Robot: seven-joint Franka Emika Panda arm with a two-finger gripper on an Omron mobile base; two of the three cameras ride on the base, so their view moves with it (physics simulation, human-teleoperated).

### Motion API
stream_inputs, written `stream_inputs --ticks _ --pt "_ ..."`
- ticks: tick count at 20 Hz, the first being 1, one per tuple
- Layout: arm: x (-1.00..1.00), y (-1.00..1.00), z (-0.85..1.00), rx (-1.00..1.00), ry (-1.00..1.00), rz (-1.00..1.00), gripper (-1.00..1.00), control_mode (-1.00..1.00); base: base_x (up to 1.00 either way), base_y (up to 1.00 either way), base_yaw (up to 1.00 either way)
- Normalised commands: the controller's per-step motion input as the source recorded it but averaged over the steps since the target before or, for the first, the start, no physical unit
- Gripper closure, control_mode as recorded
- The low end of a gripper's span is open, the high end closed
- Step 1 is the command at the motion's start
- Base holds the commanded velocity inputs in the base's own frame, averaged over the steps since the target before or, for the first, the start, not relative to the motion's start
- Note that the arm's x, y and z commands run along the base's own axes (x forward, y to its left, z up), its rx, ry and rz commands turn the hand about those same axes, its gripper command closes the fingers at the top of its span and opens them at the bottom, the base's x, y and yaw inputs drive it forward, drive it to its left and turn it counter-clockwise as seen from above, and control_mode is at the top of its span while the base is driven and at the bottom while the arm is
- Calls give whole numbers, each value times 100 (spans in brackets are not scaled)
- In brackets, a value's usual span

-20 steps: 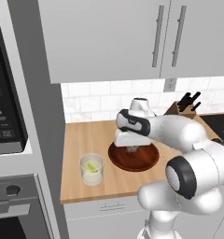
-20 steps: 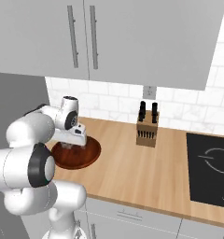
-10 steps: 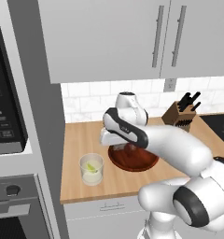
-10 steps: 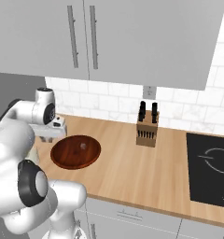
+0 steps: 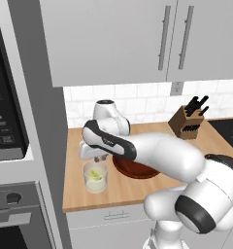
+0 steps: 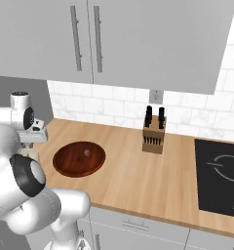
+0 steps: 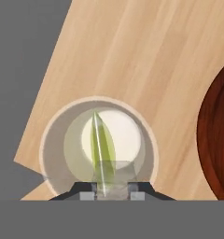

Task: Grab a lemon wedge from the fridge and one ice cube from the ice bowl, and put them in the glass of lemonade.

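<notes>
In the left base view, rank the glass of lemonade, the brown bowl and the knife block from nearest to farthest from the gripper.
1. The glass of lemonade, right under the gripper, near the counter's left end.
2. The brown bowl, just right of the glass, partly behind the arm.
3. The knife block, far right by the tiled wall.
</notes>
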Motion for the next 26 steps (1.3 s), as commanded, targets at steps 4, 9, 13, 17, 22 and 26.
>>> stream_inputs --ticks 4,9,13,17,22,26 --pt "1 3 -9 0 -1 0 100 -100 0 0 0" --pt "-3 3 -10 0 0 0 100 -100 0 0 0" --pt "-3 8 -17 -1 -3 0 100 -100 0 0 0" --pt "0 1 -5 0 0 0 100 -100 0 0 0" --pt "0 0 0 0 0 0 100 -100 0 0 0" --pt "0 0 0 0 0 0 100 -100 0 0 0"
